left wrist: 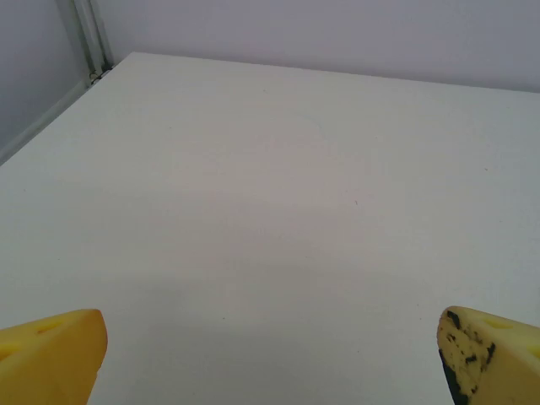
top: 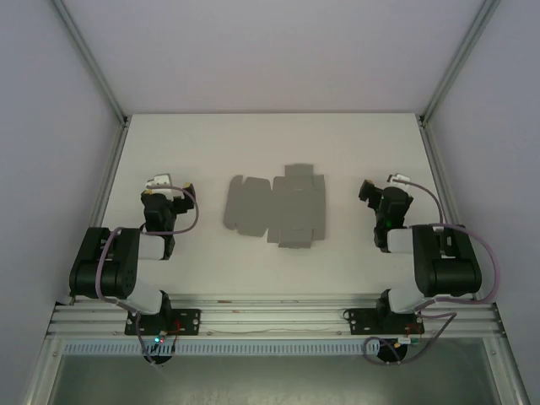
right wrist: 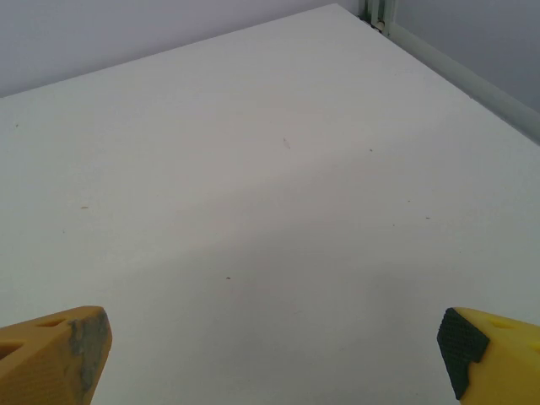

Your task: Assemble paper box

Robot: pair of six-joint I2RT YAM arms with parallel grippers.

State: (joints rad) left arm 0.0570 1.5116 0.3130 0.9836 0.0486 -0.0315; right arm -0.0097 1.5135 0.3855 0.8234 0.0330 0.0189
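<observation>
Grey cardboard, the paper box lies as a flat unfolded sheet mid-table between the arms, its creases too faint to trace, while the left gripper and right gripper gape empty, their yellow fingertips cropped at the wrist views' lower corners.

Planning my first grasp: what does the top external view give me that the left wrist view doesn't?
Top external adds the flat, unfolded paper box sheet, lying centrally, and the right gripper. Left wrist adds a close look at the left gripper, its yellow fingers spread wide with nothing between them. Both show the white table and the left gripper.
</observation>
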